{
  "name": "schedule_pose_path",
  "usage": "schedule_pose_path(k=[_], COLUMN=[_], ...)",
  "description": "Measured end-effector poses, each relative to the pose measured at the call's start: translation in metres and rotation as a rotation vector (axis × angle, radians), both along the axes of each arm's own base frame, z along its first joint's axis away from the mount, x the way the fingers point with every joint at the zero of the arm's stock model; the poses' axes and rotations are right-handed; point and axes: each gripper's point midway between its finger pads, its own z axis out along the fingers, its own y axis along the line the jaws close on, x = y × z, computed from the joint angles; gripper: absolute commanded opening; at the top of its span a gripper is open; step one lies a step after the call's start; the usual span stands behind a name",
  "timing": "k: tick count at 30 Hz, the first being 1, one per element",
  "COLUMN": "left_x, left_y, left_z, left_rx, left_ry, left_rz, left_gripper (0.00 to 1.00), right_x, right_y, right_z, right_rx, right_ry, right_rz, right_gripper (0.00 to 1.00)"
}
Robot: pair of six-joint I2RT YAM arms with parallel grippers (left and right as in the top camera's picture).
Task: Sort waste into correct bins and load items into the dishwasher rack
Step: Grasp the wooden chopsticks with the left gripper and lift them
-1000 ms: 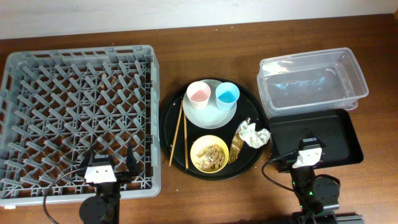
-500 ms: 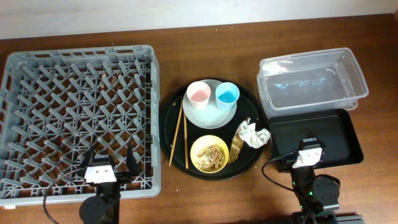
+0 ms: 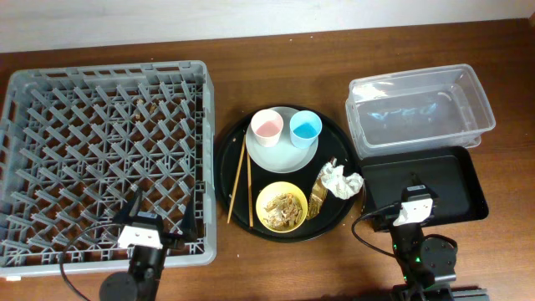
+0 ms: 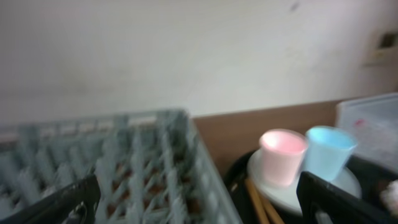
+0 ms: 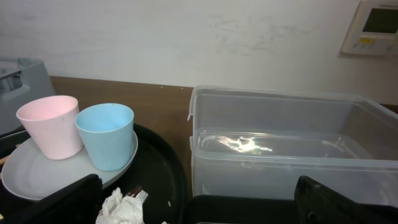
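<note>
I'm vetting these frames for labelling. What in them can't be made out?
Left wrist view: blurred throughout. The pegs of the large grey plastic dishwasher rack smear together, and the bottom edge cuts off the thin wooden chopsticks.
Right wrist view: the bottom edge cuts off the crumpled white paper napkin.
Overhead: the beige-brown food scraps in the yellow bowl are too small to identify. The right arm hides part of the shallow black rectangular tray.

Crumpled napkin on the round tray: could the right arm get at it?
Probably yes. The napkin lies uncovered at the right edge of the round tray, nearest the open right pincer; nothing tall between.
</note>
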Motion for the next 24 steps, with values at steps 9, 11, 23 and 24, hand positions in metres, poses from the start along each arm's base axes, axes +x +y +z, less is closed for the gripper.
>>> schedule_pose_path(k=[9,11,23,24], left_x=[-0.007,0.027,0.046,0.049], left_y=[-0.022,-0.022,-0.074,-0.079], left_z=[0.143,0.142,0.028,0.015], left_rx=[0.104,0.104,-0.011,0.018], left_ry=[0.373,0.624,1.269,1.279], left_rz=[-0.155,-0.183,-0.333,-0.287], left_gripper=[0.99,0.99,0.25,0.30], right_x=[0.000,0.000,0.000,0.000], right_y=[0.000,0.000,0.000,0.000], right_z=[0.000,0.000,0.000,0.000], right_rx=[0.001,0.000,0.000,0.000], right_ry=[0.000,0.000,-0.001,-0.001], right_rz=[0.000,0.000,0.000,0.000], right_gripper=[0.99,0.99,0.99,0.99])
